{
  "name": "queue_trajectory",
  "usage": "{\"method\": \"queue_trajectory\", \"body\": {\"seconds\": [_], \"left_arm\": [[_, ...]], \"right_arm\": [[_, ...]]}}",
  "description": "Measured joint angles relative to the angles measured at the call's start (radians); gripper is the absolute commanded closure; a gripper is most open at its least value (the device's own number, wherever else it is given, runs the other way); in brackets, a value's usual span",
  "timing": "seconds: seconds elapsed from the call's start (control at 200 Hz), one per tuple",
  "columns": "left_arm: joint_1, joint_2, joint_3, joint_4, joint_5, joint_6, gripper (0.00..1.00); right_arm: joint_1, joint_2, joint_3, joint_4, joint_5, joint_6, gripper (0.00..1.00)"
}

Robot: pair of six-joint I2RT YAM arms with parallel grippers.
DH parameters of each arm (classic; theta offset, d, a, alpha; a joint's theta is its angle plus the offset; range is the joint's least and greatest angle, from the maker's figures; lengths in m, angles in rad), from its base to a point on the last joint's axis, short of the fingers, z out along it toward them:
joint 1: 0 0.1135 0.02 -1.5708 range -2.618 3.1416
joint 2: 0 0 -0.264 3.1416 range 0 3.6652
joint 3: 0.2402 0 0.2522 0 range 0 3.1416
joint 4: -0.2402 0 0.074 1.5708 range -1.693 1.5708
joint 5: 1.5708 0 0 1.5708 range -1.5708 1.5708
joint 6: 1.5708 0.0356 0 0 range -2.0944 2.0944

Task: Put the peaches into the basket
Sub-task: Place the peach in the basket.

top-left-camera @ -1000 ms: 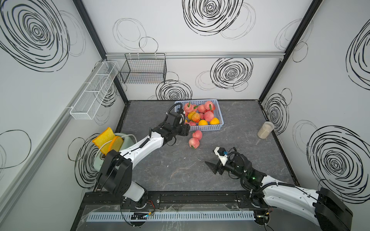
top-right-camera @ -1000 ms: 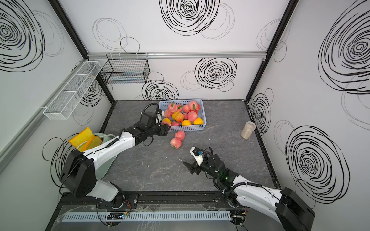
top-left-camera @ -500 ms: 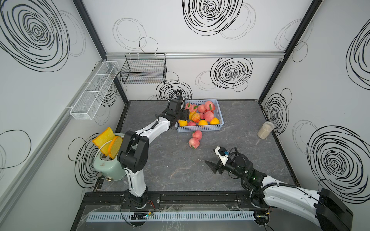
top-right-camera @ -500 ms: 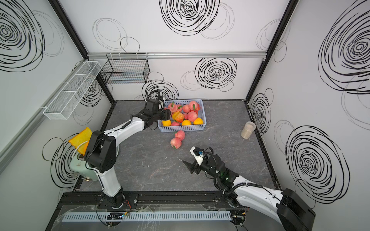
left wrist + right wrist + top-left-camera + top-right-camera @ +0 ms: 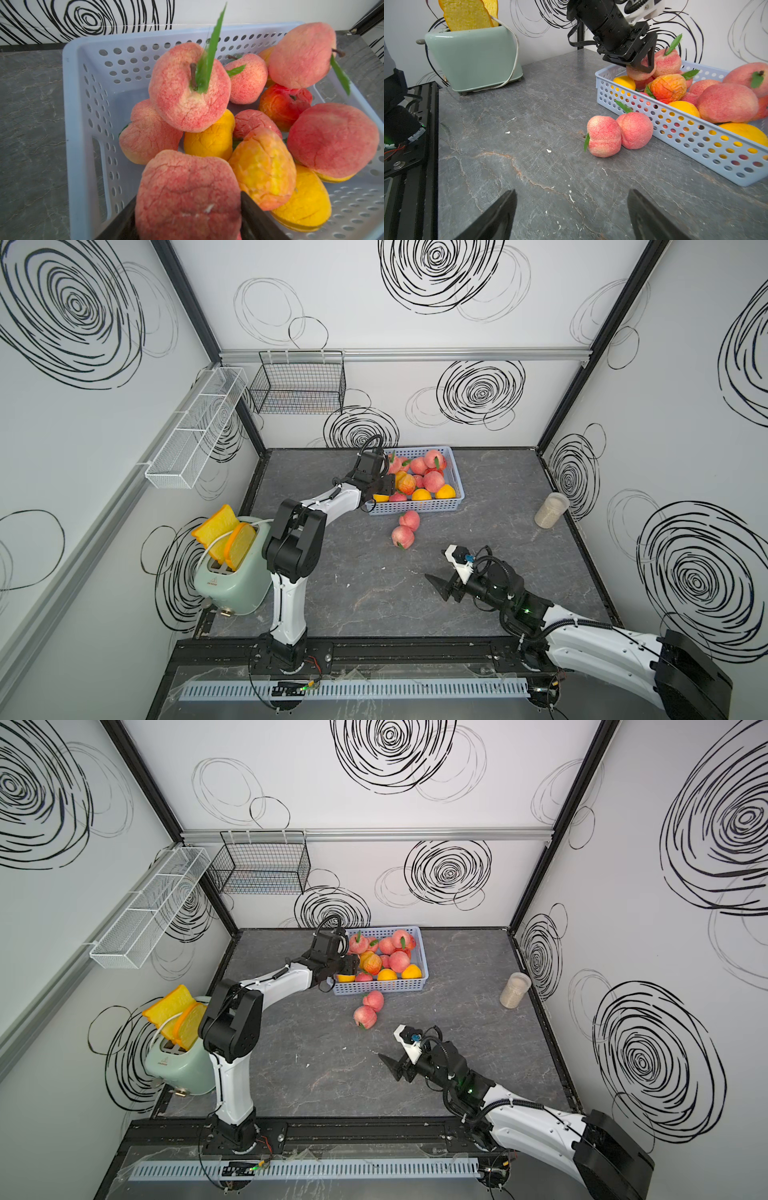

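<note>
Peaches [image 5: 332,139] were the load, and the left gripper [image 5: 642,65] pinched one pink peach [image 5: 187,187] between its jaws, low over the left end of the basket [image 5: 415,507], right above the heap (piled higher than the rim). Released there, it might have rolled off the mound and over the shallow wall onto the table [image 5: 529,124], or knocked the leafy top peach [image 5: 189,93] loose. Just outside the front wall lay two loose peaches [image 5: 619,134], touching; the right gripper [image 5: 572,194], spread and empty, hovered well apart from them, and a clumsy nudge could have sent them rolling.
</note>
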Motion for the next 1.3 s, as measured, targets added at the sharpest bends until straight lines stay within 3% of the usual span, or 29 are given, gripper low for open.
{"method": "queue_trajectory", "body": {"seconds": [0.29,0.835,1.005,1.301], "left_arm": [[-0.003,0.029,0.036,0.007,0.002,0.000,0.18],[-0.009,0.023,0.044,0.006,0.011,0.000,0.21],[-0.009,-0.045,-0.009,0.008,0.014,-0.005,0.21],[-0.009,-0.281,-0.179,0.009,0.021,-0.016,0.21]], "right_arm": [[0.002,0.008,0.000,0.006,0.002,-0.001,0.14],[0.011,0.030,0.000,0.008,0.009,-0.004,0.14],[0.015,0.030,0.000,0.009,0.016,-0.004,0.14],[0.021,0.035,0.000,0.012,0.023,-0.004,0.14]]}}
